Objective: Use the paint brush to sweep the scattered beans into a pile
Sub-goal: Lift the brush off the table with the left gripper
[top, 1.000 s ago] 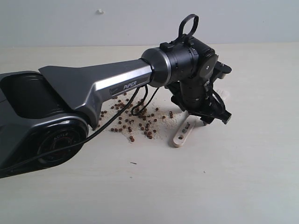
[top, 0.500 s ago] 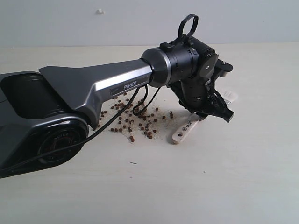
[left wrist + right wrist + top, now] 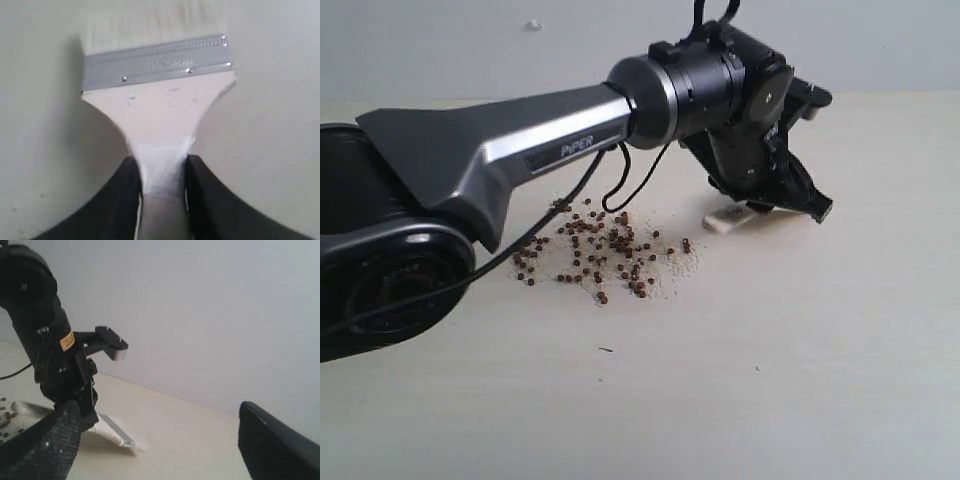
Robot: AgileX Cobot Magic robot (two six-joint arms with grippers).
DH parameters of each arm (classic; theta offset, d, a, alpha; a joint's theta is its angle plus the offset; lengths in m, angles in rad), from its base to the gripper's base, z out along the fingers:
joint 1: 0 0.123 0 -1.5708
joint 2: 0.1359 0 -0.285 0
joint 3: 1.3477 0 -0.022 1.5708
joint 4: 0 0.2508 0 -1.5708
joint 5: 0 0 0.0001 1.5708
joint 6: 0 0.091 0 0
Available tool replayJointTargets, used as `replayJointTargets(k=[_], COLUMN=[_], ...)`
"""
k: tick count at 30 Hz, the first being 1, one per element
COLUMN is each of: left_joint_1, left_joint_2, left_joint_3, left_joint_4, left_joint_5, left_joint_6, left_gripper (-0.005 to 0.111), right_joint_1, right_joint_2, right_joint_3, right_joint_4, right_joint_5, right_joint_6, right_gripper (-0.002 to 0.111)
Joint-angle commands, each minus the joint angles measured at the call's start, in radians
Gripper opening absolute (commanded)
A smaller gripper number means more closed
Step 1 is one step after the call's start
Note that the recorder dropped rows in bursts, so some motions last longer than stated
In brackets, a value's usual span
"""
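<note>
Paint brush (image 3: 157, 100) is sitting in left gripper (image 3: 162, 167), jaws clamping its wooden handle, near beans (image 3: 595, 250) lying scattered on table (image 3: 770, 380). Right gripper (image 3: 157, 422) jaws are standing wide apart, gripping nothing.

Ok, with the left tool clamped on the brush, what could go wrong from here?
The left tool pinches the flat cream-bristled wooden paint brush only at its narrow neck, so it may twist once the bristles press down. The small round reddish-brown beans lie loose, so a fast stroke could flick them outward. The arm's black cable hangs near them and might drag through.
</note>
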Motion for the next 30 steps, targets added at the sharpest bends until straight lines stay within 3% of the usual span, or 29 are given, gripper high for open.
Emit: replayJointTargets(k=[1,30], left_joint_1=[-0.001,-0.002], left_joint_2=[-0.056,-0.15], left_joint_3=[0.0,0.0], left_joint_4=[0.016,-0.017], left_joint_5=[0.014,0.179], left_joint_6=[0.011,0.188], left_gripper=[0.0,0.0], right_joint_1=[-0.005,-0.005], right_joint_2=[0.001,0.001], right_joint_3=[0.004,0.004], right_joint_4=[-0.005,-0.034], right_joint_5=[-0.002,-0.04], right_joint_6=[-0.002,-0.04], right_gripper=[0.079,0.079])
